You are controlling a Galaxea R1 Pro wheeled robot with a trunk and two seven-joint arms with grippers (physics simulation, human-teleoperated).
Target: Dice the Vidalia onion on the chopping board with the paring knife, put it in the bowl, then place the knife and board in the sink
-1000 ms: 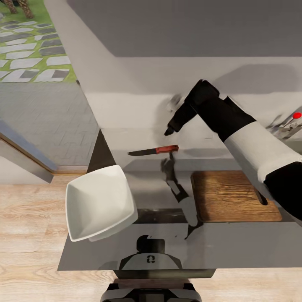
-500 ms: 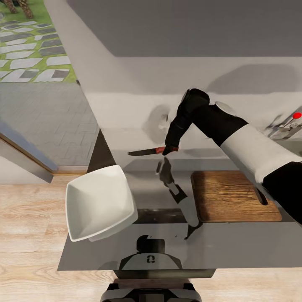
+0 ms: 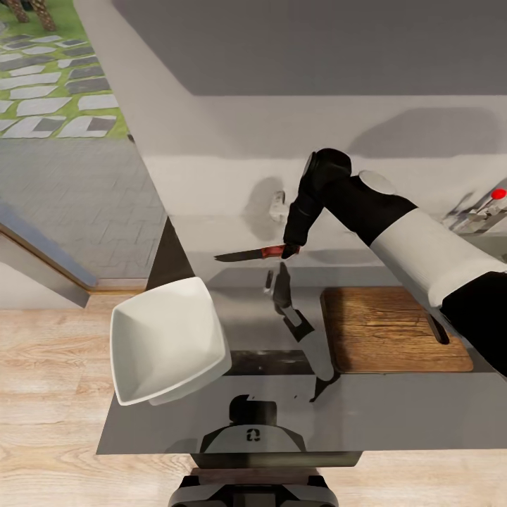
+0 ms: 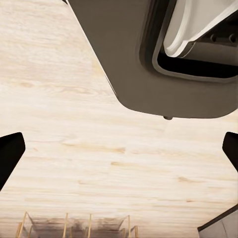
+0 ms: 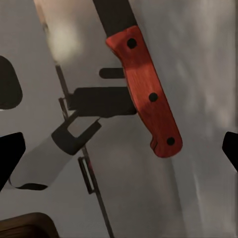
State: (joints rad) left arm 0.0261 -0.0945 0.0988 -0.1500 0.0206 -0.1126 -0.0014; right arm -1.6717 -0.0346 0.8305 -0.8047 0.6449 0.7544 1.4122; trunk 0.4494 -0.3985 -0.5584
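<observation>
We see the glossy grey countertop carrying the white bowl at its left end, the knife farther back, and the board right of both.

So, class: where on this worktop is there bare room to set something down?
Bare: the glossy grey countertop strip in front of the brown wooden chopping board, and the gap between board and white squarish bowl. Crowded: around the red-handled paring knife, where the right gripper sits.
</observation>
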